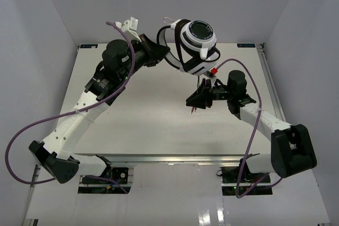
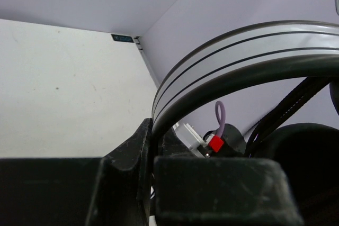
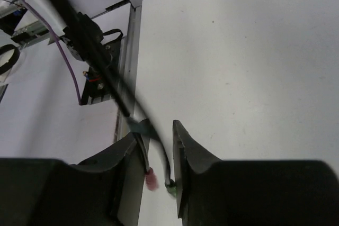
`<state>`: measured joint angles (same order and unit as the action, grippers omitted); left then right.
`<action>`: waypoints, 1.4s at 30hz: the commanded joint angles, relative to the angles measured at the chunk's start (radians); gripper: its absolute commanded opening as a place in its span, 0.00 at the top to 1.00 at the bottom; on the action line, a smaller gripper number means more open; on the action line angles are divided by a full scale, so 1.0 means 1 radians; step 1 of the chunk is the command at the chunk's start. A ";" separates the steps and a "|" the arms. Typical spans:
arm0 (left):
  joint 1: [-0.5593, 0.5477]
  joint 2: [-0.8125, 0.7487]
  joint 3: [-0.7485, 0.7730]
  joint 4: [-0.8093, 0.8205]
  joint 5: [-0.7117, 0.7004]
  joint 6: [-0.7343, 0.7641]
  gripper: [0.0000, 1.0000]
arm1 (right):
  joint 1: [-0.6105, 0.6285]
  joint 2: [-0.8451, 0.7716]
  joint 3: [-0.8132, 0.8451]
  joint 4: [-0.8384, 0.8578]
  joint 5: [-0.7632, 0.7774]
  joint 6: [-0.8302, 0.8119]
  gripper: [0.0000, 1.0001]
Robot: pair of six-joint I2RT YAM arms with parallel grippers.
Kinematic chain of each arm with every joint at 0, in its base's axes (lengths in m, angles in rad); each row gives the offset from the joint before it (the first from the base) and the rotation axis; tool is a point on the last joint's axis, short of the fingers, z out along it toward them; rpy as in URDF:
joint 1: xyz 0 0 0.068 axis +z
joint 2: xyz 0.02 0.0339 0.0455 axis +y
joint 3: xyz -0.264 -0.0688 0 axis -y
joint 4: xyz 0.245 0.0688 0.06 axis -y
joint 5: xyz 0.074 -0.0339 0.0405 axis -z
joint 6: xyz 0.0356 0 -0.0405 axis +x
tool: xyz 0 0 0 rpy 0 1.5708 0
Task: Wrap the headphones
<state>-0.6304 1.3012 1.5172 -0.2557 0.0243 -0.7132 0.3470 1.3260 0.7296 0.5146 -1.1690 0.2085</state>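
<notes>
The right gripper (image 3: 158, 133) has its two black fingers slightly apart. A thin black cable (image 3: 114, 86) hangs down through the gap, close against the left finger. It ends in a pink plug (image 3: 152, 179) and a green plug (image 3: 171, 188). Behind lies the white table (image 3: 238, 51), with a purple cable (image 3: 68, 62) past its edge.

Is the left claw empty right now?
No, the left claw is shut on the headband, which runs down between its fingers.

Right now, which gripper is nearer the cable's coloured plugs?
Right. The plugs hang between the open jaws of the right gripper; the left gripper is clamped on the headband, farther off.
</notes>
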 commanded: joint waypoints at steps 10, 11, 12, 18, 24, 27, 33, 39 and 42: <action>0.016 0.018 0.023 0.050 -0.399 -0.034 1.00 | 0.031 -0.181 0.063 -0.297 0.222 -0.284 0.92; 0.023 0.037 0.019 0.051 -0.416 -0.030 1.00 | 0.043 -0.192 0.083 -0.375 0.272 -0.329 0.92; 0.029 0.061 0.017 0.053 -0.423 -0.030 1.00 | 0.052 -0.197 0.101 -0.446 0.319 -0.360 0.92; 0.037 0.213 0.038 0.023 -0.460 0.041 1.00 | 0.174 -0.171 0.327 -0.815 0.634 -0.631 0.92; 0.035 0.349 0.014 -0.050 -0.432 0.182 1.00 | 0.300 -0.133 0.437 -0.996 1.023 -0.862 0.92; 0.021 0.407 -0.041 -0.094 -0.378 0.236 1.00 | 0.338 -0.110 0.429 -0.979 1.222 -0.956 0.92; -0.018 0.390 -0.144 -0.094 -0.236 0.312 1.00 | 0.382 -0.062 0.412 -0.950 1.349 -1.030 0.92; -0.022 0.385 -0.160 -0.150 -0.053 0.358 1.00 | 0.396 -0.034 0.374 -0.899 1.416 -1.098 0.92; -0.022 0.434 -0.101 -0.203 0.055 0.386 1.00 | 0.400 -0.002 0.359 -0.865 1.438 -1.131 0.92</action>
<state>-0.6488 1.7450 1.3504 -0.4288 -0.1227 -0.3776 0.7429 1.2942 1.0992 -0.4610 0.1716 -0.8441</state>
